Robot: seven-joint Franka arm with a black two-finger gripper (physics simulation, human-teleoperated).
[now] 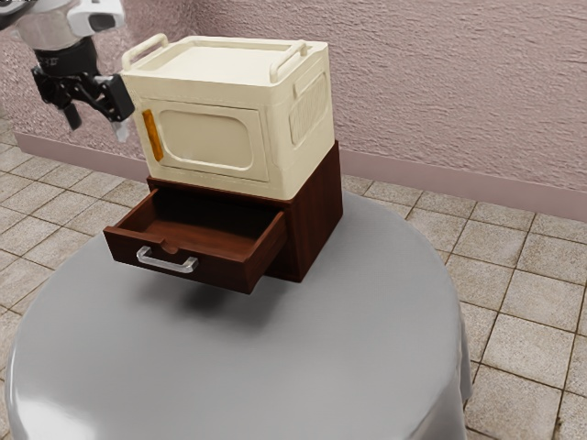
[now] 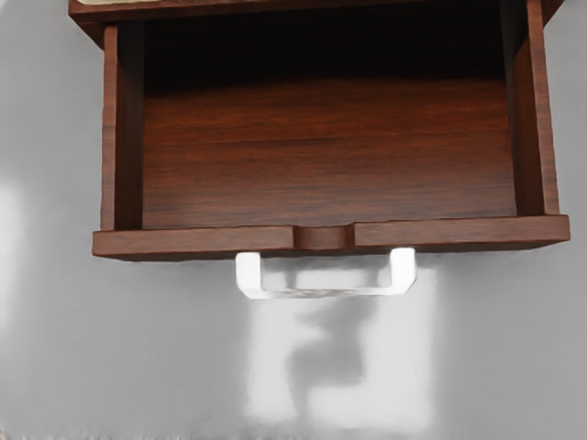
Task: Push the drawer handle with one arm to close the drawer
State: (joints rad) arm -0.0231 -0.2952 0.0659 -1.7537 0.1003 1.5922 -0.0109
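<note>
Closing the drawer point(image 1: 220, 274): apparently standing at the approach step, with the push yet to begin.
Drawer: jutting open from the brown cabinet point(image 1: 316, 215), beneath the cream box point(image 1: 303, 170).
Handle point(image 1: 165, 265): projecting from the outer face of the drawer front.
Gripper point(image 1: 97, 125): hovering higher than the handle, holding its fingers apart, gripping nothing.
Next move: calling for lowering to handle height on the outer side, then pressing straight toward the cabinet.
</note>
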